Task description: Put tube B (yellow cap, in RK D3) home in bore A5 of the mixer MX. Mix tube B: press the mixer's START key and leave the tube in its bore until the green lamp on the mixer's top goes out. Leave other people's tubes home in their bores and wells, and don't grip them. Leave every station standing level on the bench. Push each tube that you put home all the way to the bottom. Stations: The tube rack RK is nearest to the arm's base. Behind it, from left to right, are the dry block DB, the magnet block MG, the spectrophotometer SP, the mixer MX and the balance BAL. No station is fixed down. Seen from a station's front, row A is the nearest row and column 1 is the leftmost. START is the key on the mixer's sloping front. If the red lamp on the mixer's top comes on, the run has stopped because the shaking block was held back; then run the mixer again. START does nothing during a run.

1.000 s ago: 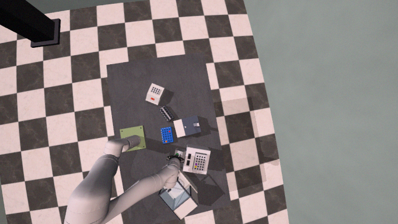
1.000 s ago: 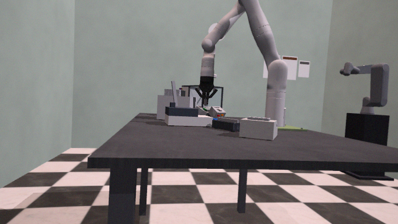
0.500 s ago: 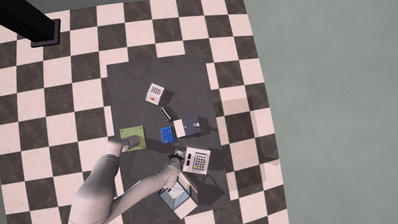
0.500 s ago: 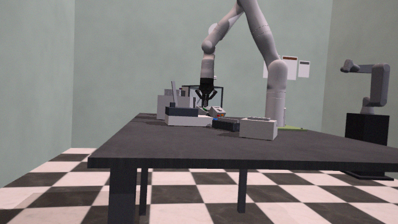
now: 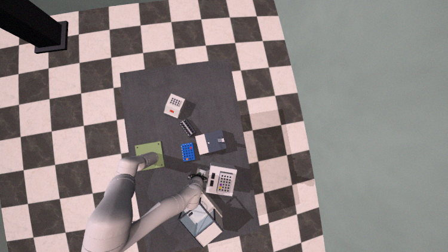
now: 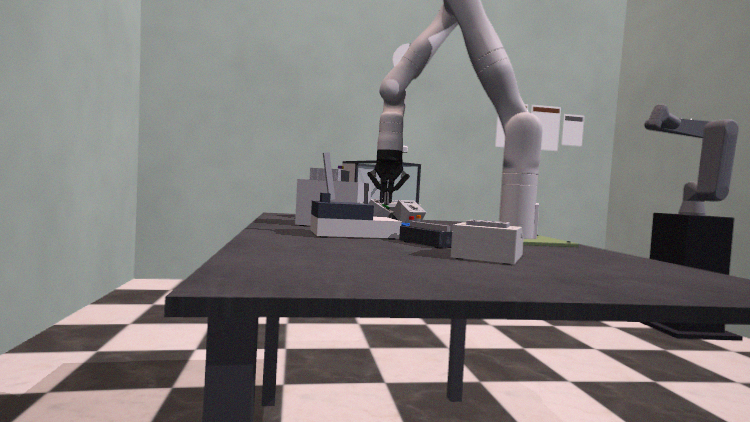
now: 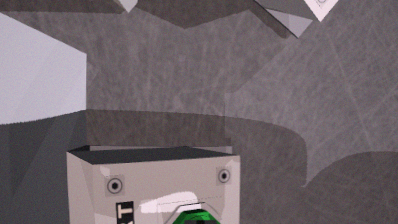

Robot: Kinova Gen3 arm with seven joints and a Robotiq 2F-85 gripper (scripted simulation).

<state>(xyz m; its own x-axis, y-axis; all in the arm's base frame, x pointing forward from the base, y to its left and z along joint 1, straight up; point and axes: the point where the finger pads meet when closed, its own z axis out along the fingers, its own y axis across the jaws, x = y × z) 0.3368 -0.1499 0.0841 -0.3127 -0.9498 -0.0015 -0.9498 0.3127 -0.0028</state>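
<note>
The mixer MX (image 5: 221, 180) is a pale box with a dark grid of bores on top. A yellow-capped tube B (image 5: 220, 188) stands in the bore next to the front corner of that grid. My gripper (image 5: 196, 177) is shut and empty, and it hangs low over the mixer's sloping front. From the side, the gripper (image 6: 387, 201) points straight down at the mixer. In the wrist view the front panel fills the bottom, with the green START key (image 7: 197, 218) at the lower edge. I cannot tell whether the fingertips touch the key. The mixer's lamps are too small to read.
The blue rack RK (image 5: 187, 151) holds a red-capped and an orange-capped tube. Behind it stand the dry block DB (image 5: 174, 105), the magnet block MG (image 5: 187, 127) and the spectrophotometer SP (image 5: 211, 141). The glass-walled balance BAL (image 5: 200, 221) stands close beside the mixer.
</note>
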